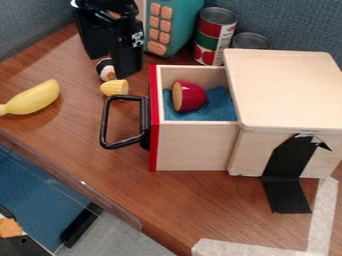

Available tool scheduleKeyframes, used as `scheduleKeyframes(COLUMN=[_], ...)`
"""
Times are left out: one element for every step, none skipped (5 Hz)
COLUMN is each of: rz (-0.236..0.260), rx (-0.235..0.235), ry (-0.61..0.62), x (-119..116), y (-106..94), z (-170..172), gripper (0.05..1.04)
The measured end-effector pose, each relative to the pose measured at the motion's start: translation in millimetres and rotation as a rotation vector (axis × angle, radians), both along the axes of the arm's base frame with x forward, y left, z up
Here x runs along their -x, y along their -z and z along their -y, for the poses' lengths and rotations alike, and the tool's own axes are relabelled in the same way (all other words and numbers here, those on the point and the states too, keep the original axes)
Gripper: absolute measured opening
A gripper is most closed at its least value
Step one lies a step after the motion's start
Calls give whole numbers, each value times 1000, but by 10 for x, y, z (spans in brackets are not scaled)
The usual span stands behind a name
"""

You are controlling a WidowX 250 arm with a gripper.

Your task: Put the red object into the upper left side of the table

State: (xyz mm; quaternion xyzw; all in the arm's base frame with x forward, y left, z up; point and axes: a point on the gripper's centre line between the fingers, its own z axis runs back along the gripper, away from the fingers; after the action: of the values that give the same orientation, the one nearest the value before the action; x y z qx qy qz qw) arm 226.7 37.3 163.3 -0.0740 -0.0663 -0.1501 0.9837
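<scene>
Camera view: labels on one tin can (pixel 215 36) in red, green and white, with small print and red round shapes at the base; white marking on the black gripper (pixel 127 55), near the far edge of the table (pixel 187 200). Impossible to tell whether clenched or released. Red object (pixel 191 96), single, rounded, pale flat face toward the handle (pixel 123 145), on blue cloth (pixel 220 101) inside the open drawer (pixel 194 145), near its red front; lower and to the right of the gripper, apart from it. By count: two cans, the second (pixel 251 40) partly behind the wooden box (pixel 284 90); one teal object with orange buttons (pixel 175 25); one banana (pixel 33 98), toward the table's left edge; one small yellow piece (pixel 114 88); one black-and-white item (pixel 105 69), partly behind the gripper.
</scene>
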Motion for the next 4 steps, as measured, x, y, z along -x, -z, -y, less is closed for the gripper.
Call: scheduleKeyframes(rz=[-25, 63, 142, 203], rx=[3, -124, -204, -252], ry=[2, 92, 196, 316], x=[18, -141, -253, -352], y=[67, 216, 254, 285], z=[-2, -184, -221, -187], gripper=[999, 999, 999, 999])
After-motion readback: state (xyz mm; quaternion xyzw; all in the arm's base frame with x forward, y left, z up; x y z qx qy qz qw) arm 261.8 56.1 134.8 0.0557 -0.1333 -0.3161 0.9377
